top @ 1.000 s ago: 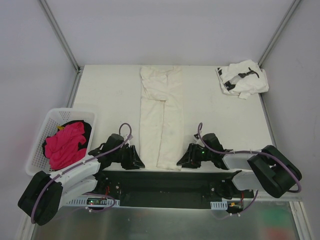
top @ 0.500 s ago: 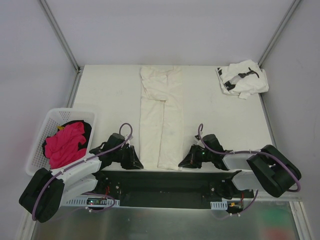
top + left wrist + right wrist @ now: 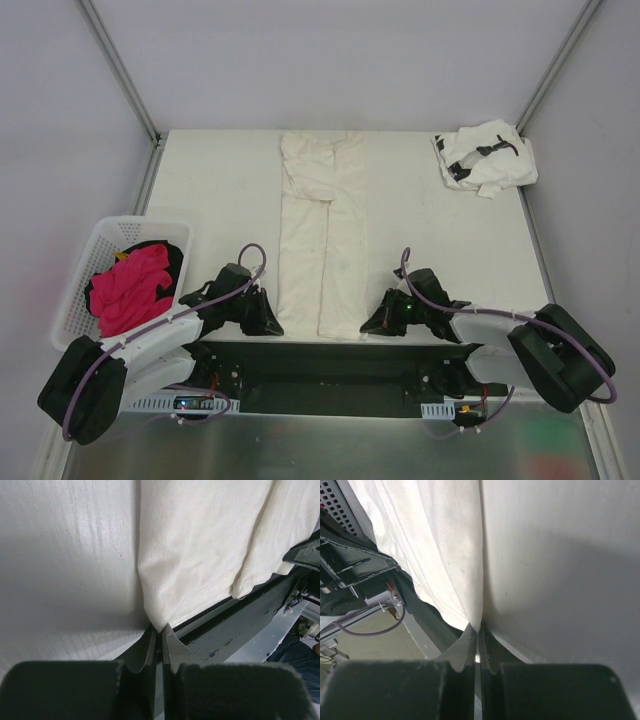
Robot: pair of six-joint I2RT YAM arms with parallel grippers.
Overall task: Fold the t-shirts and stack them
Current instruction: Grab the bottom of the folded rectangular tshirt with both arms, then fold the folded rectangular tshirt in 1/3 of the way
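Note:
The plain cream-white t-shirt [image 3: 323,230] lies as a long narrow folded strip down the middle of the table, its hem at the near edge. My left gripper [image 3: 274,325] is shut on the hem's near left corner [image 3: 161,621]. My right gripper [image 3: 368,326] is shut on the hem's near right corner [image 3: 476,620]. Both jaws stand closed with cloth pinched between the tips. The white t-shirt with black marks [image 3: 485,156] lies folded at the far right corner, away from both grippers.
A white basket [image 3: 92,258] holding pink and dark cloth stands off the table's left side. Metal frame posts [image 3: 120,70] rise at the far corners. The black base rail [image 3: 320,362] runs along the near edge under the hem.
Both grippers have stayed almost in place and closed on the hem corners; the near end of the shirt has drawn in a little.

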